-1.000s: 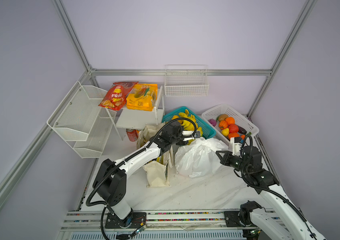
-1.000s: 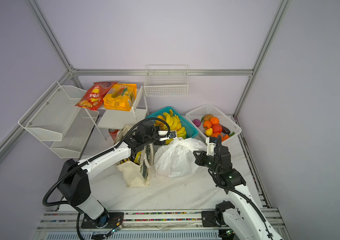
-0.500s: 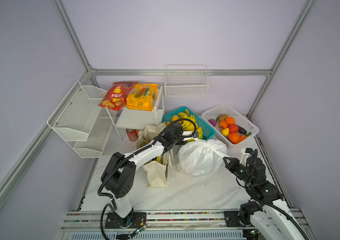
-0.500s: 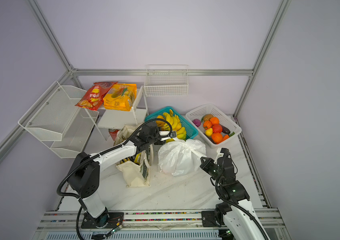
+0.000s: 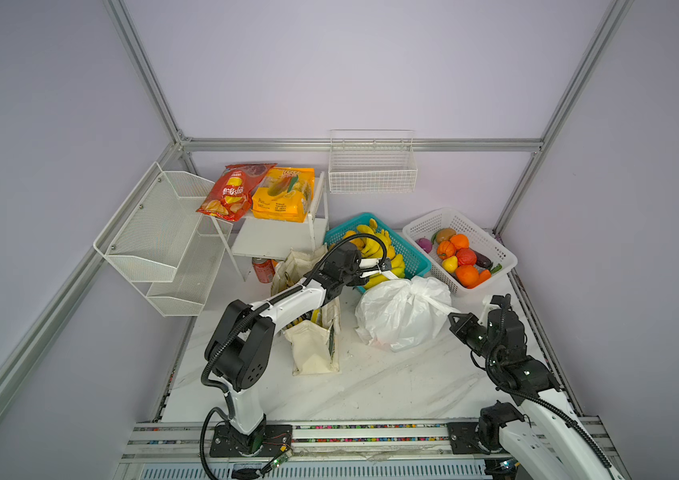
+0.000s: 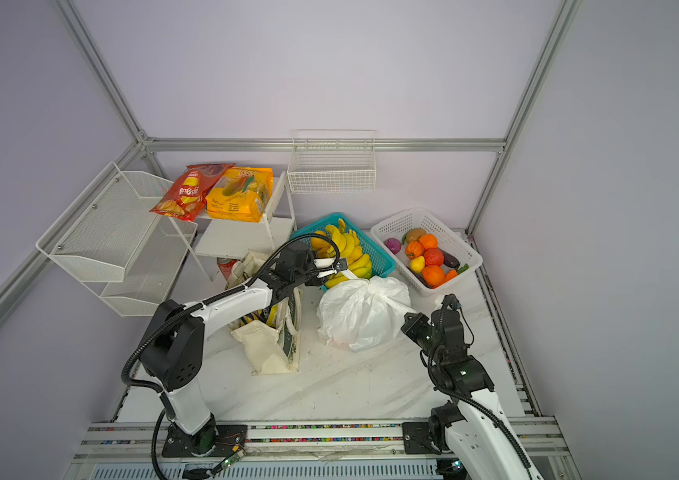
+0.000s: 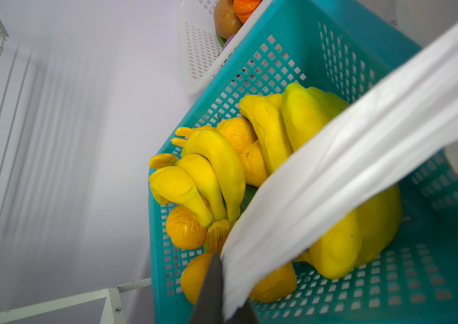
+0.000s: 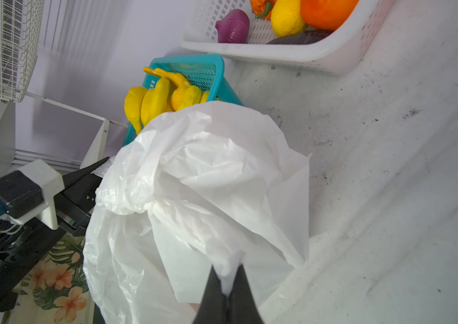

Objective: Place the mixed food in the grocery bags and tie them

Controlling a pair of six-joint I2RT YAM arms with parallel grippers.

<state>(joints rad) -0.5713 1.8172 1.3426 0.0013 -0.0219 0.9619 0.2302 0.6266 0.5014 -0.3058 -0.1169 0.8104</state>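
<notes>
since a second ago the right gripper [image 5: 455, 319] has drawn back toward the front right corner of the desk [image 5: 371, 386]. with it the white plastic bag [image 5: 402, 318] has slid a little to the right. the left arm [image 5: 287, 301] has folded in closer to the middle, while the left gripper [image 5: 384, 271] has hardly shifted.

the bag sits plump on the desk, right of the middle, just in front of the teal basket [image 5: 414, 254]. its top is gathered into a bunch, and two handles run out of it in opposite directions. the left gripper hangs over the near corner of the teal basket, tips together. it pinches a flat white handle strip [image 7: 362, 168] that runs taut across the bananas [image 7: 213, 174]. the right gripper is low beside the bag's right flank, squeezed tight on the other handle [image 5: 439, 306]; the right wrist view shows white film nipped between its tips.

the bananas lie heaped in the teal basket with a few orange fruits [image 7: 184, 232]. left of the bag, near it but apart, the canvas tote [image 5: 314, 347] stands under the left arm. a black packet with yellow zigzags [image 6: 252, 319] shows in its mouth. the purple eggplant [image 5: 482, 260] lies in the white basket [image 5: 429, 222] at the back right corner, among other toy fruit [image 5: 460, 243]. the red chip bag [image 5: 233, 192] and the orange-yellow packet [image 5: 283, 200] lie on the shelf [image 5: 275, 239] at the back left.
</notes>
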